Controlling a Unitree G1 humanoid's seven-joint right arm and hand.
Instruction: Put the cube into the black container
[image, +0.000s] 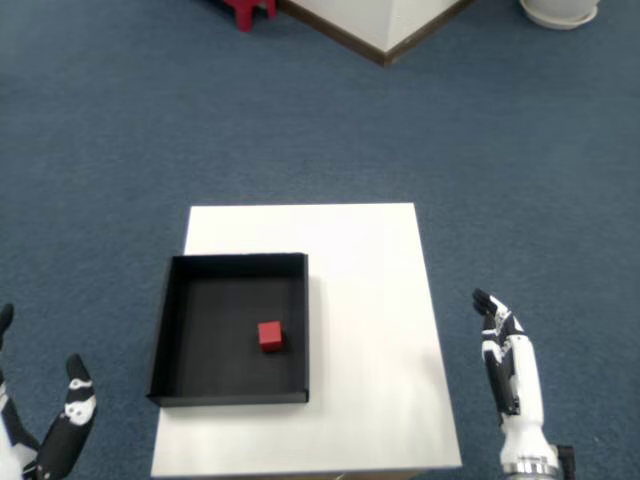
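— One hand matters most: how is the right hand posed?
— Flat and empty, fingers straight and pointing away from the robot. It hangs over the carpet, just off the right edge of the white table.
— Where does the cube lie from it?
— Well to that hand's left, across the bare tabletop, resting on the floor of the black container, slightly right of its middle.
— And the left hand?
— Low at the left edge of the view, beside the table, touching nothing.
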